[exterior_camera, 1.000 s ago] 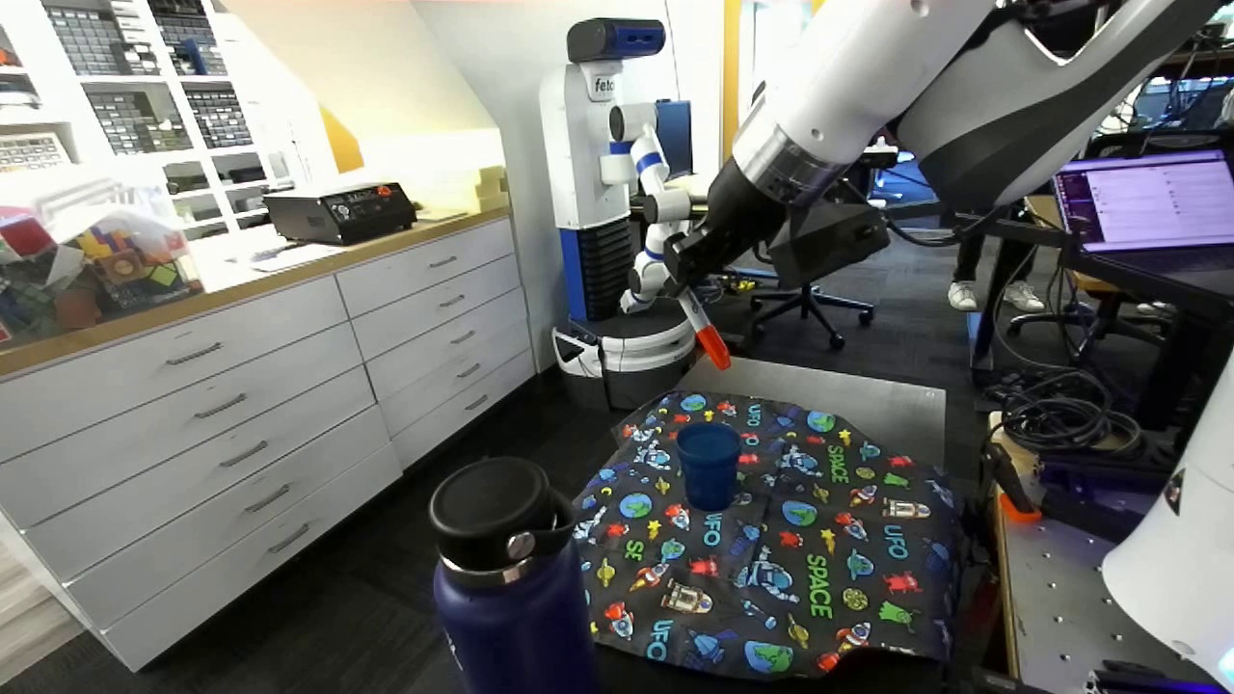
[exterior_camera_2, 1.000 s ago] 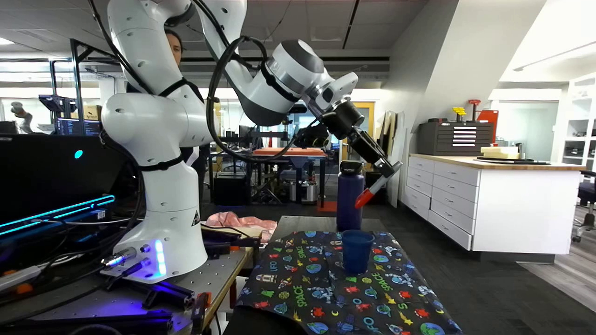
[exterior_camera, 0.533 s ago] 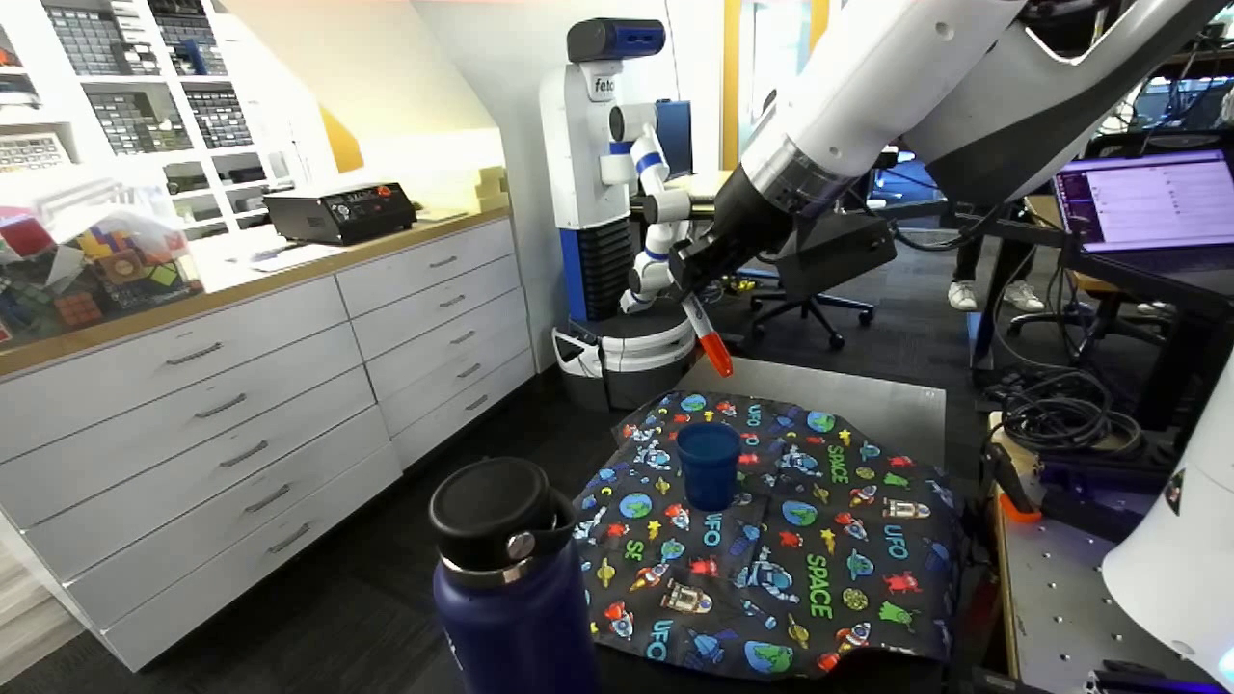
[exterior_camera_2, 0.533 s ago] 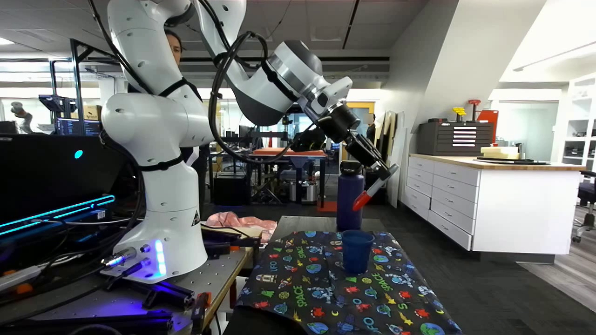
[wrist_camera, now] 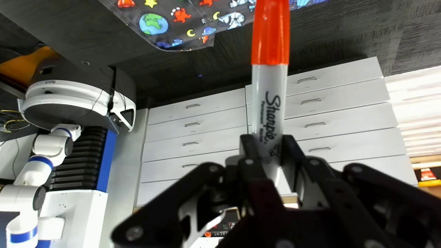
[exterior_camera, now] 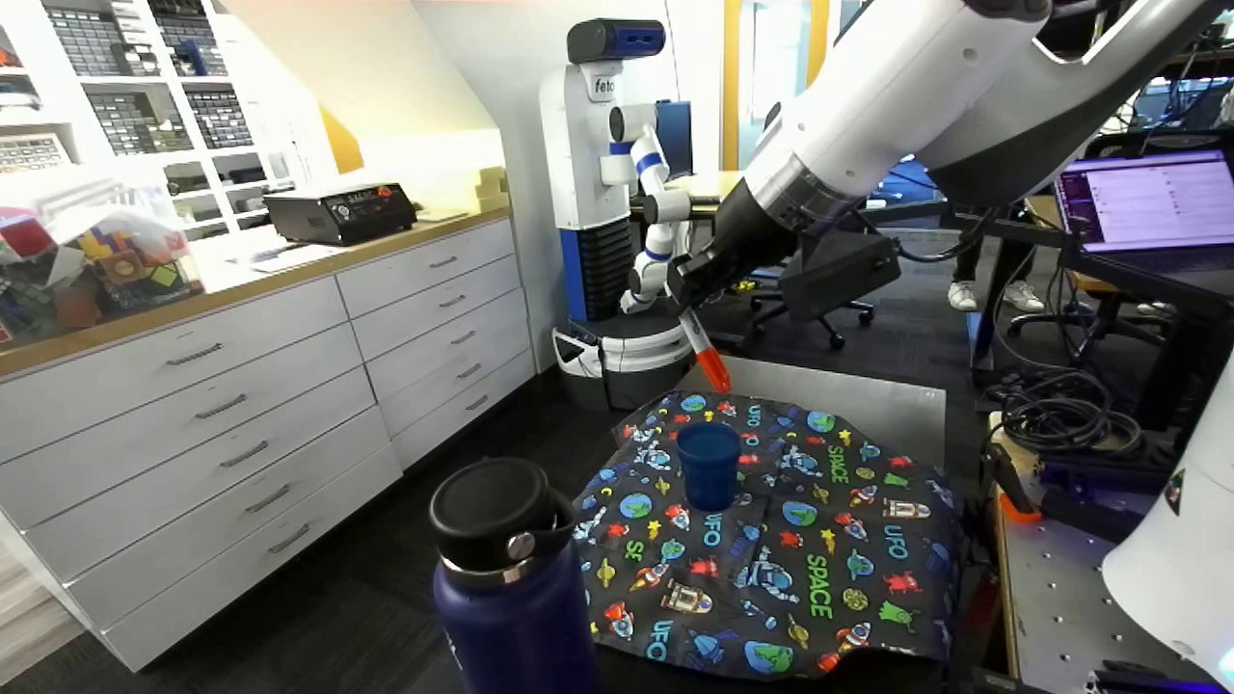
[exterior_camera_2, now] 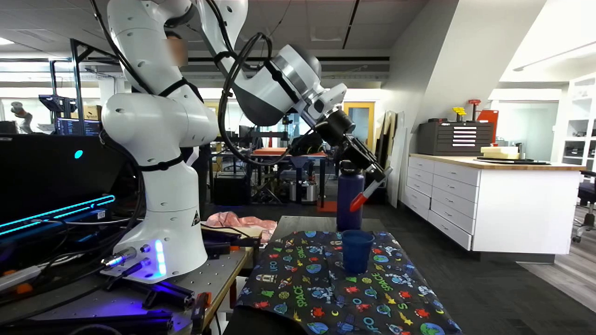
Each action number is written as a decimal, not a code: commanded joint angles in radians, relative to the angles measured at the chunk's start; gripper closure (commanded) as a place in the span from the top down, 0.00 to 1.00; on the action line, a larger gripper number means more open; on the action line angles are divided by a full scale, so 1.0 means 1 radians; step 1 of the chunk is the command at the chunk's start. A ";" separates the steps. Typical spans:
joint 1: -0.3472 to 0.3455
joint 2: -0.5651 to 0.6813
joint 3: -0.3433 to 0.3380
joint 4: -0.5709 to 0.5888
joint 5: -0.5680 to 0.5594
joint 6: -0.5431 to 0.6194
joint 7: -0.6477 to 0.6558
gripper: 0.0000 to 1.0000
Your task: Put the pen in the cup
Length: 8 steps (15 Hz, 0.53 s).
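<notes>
Arm (exterior_camera_2: 160, 125): in an exterior view, base (exterior_camera_2: 160, 232) upright, light strip (exterior_camera_2: 159, 258) lit blue. Upper links run past the top edge; forearm (exterior_camera_2: 256, 93) slopes back down, reaching away from the base. Black cable (exterior_camera_2: 226, 93) hangs in a wide loop alongside. I have the wrist (exterior_camera_2: 316, 95) pitched diagonally downward, a black housing (exterior_camera: 844, 275) beside it. Tool (wrist_camera: 267, 148) carries on that slant in both exterior views. In the wrist view I read it as closed, one finger (wrist_camera: 293, 151) to each side of the pen (wrist_camera: 270, 86). Linkages nearest the lens blurred.
</notes>
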 commanded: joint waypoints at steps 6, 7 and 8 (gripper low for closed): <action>0.013 -0.017 0.069 -0.003 -0.122 -0.039 0.191 0.07; 0.014 -0.016 0.075 -0.003 -0.138 -0.042 0.214 0.07; 0.014 -0.017 0.078 -0.003 -0.152 -0.043 0.230 0.07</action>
